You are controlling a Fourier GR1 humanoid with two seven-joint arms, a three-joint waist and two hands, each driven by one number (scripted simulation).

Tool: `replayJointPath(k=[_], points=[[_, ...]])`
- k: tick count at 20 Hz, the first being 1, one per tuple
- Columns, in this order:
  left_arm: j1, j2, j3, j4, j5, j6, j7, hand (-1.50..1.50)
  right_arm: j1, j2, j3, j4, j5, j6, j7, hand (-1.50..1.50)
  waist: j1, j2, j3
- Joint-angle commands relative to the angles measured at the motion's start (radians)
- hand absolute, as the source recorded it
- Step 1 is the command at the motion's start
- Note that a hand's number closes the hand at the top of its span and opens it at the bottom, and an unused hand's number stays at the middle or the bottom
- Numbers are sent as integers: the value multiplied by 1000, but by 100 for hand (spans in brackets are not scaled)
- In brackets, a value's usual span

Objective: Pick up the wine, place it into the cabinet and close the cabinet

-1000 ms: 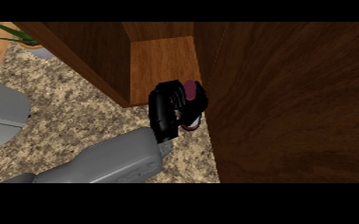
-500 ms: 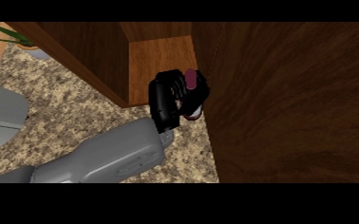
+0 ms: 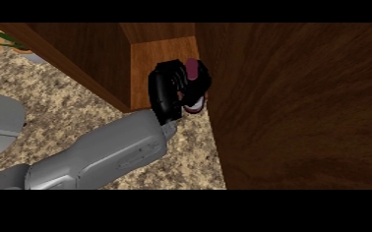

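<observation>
My left robot hand [image 3: 169, 91] curled round wine [image 3: 193, 70], at cabinet [image 3: 87, 54] mouth beside open door [image 3: 291, 108]. Push deeper, stand bottle upright on cabinet floor (base hidden), then let go.

No text, label, brand, number or sign can be read anywhere. The wine [image 3: 193, 69], mostly hidden by the hand [image 3: 170, 91] curled round it, shows only a dark red part and a pale patch with no legible lettering. The wooden cabinet [image 3: 291, 103] and the speckled counter [image 3: 65, 93] carry no markings.
</observation>
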Motion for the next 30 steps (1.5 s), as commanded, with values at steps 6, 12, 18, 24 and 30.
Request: replayJointPath(k=[6, 12, 18, 24, 30], points=[[-42, 36, 7, 51, 47, 3, -40, 150, 16, -1, -3, 8, -12, 17, -8, -150, -15, 2, 2], [-58, 49, 7, 99, 81, -28, -64, 150, 0, 1, -1, 16, -12, 10, -4, -150, -7, 3, 2], [-71, 47, 14, 153, 121, -71, -91, -150, -14, -11, -6, 16, -6, 19, -7, -150, -10, 5, 2], [-52, 47, 20, 180, 169, -110, -133, -150, -14, -2, -3, 16, -6, 9, -5, -150, -4, 5, 1], [-37, 54, 54, 210, 203, -119, -205, -150, -3, 4, -2, 13, -14, 13, -10, -150, 0, 2, 1]])
